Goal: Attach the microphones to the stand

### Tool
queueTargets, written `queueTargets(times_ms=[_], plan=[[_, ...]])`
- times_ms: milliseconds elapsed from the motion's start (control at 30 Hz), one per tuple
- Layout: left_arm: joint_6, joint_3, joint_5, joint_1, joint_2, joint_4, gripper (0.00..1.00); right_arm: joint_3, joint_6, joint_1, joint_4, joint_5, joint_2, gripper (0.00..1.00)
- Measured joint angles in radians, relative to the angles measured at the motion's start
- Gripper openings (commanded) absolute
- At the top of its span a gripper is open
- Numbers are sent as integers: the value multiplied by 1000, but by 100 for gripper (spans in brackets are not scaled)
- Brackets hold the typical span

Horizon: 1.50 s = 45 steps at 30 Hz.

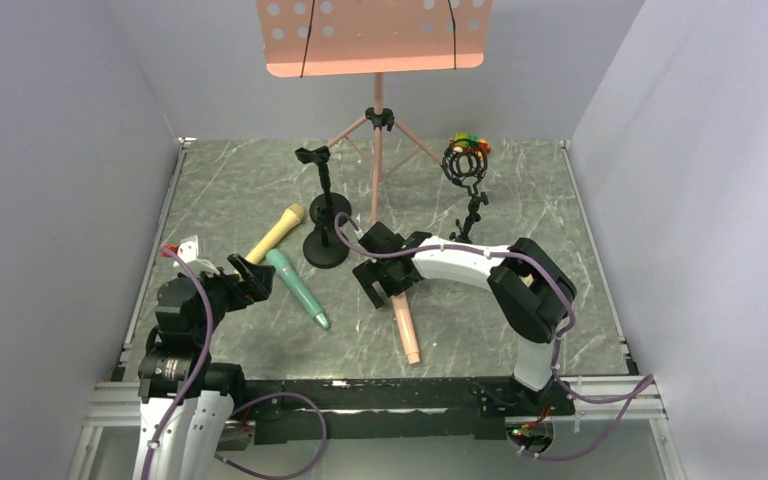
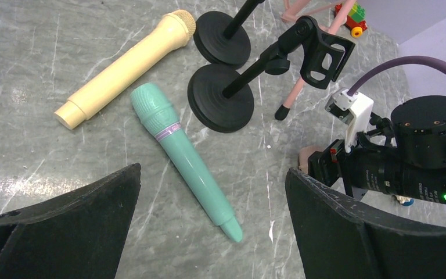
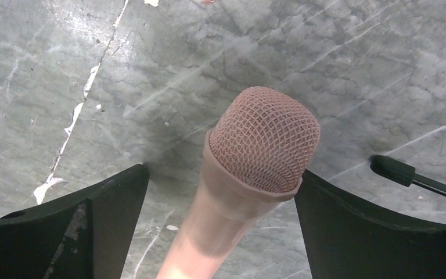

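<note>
The left gripper (image 1: pixel 252 272) hangs with its jaws wide apart, holding nothing, just left of the teal microphone (image 2: pixel 180 151). That microphone lies flat beside the yellow microphone (image 2: pixel 122 67). Neither is in the clip of the round-based stand (image 1: pixel 322 205) just beyond them.

The right gripper (image 3: pixel 220 174), jaws also spread, straddles the head of the pink microphone (image 3: pixel 264 136), which lies on the table (image 1: pixel 580 200). The step in hand looks like a first pick: the jaws need to close squarely on the pink body, lift it, then carry it to a clip.

The stand's base and the legs of the music stand (image 1: pixel 375 40) crowd the far side. The bare table to the right gives more room.
</note>
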Motion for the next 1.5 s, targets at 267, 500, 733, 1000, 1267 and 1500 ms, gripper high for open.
queueTargets(times_ms=[267,500,733,1000,1267,1500], plan=[[-14,-2,19,0,-2,1,99,-11,15,-8,13,-7,0,85],[-18,-17,31,0,-16,6,99,-74,14,-45,54,-57,-47,66],[-18,-18,83,0,-22,32,99,-95,6,-91,55,-129,-66,36],[-24,-80,299,0,-30,134,99,-95,-15,-106,51,-226,-72,14],[-177,-237,537,-46,-29,377,99,-41,-74,-143,-11,-379,-190,11],[-275,-261,439,-415,85,610,99,128,-90,-267,-8,-486,-345,11]])
